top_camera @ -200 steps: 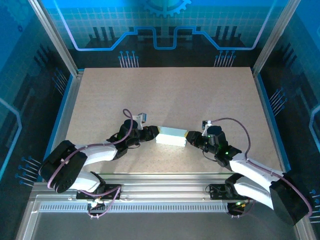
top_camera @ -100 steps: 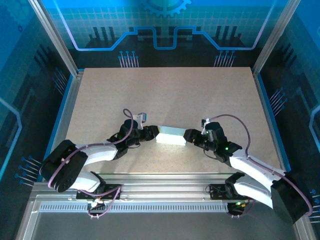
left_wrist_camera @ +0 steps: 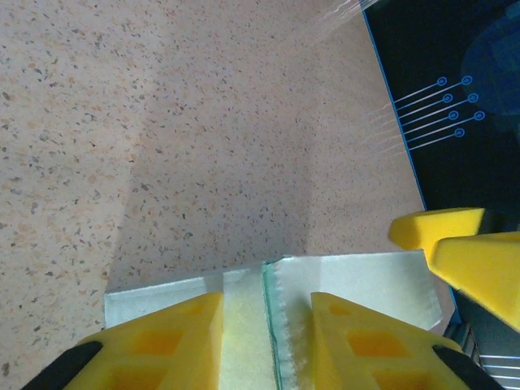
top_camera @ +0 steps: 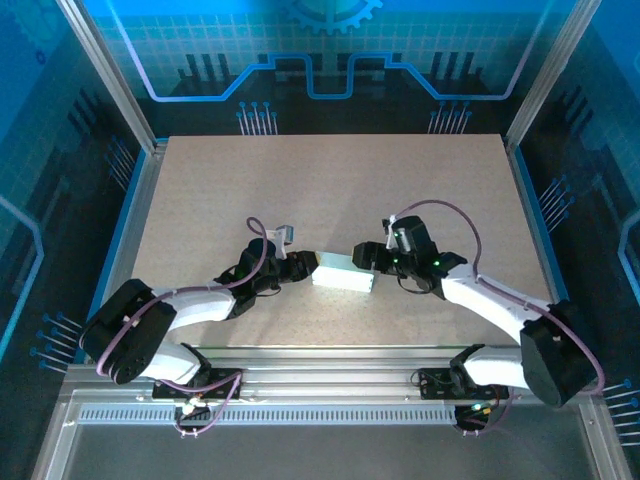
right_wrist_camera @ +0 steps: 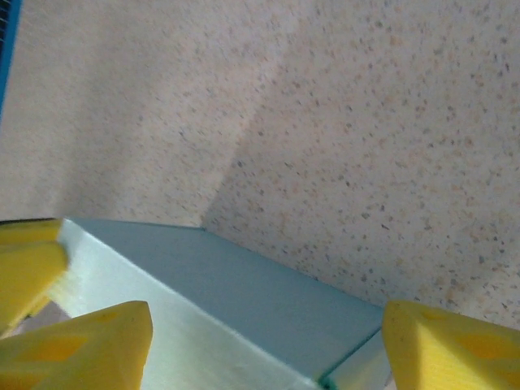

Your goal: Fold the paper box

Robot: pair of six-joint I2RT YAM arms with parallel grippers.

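Left gripper (top_camera: 306, 267) clamps, right gripper (top_camera: 366, 256) lines up; the paper box (top_camera: 343, 273) lies mid-bench, nearer the front edge.
The left jaws pinch narrow on the box's left end. The right jaws stand wide at its far right corner, gripping nothing. Best to meet the wall squarely and press lightly, since thin card probably creases. The bench (top_camera: 330, 180) is bare toward the back and side edges, which leaves ample room for swinging.

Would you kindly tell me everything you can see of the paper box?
The paper box is a small, long rectangular box of pale mint thin card, with crisp folded edges, and looks closed up. It lies on the speckled table, near its front middle, long side running left to right. The left pincer clamps its left end; the open right pincer straddles its right end.
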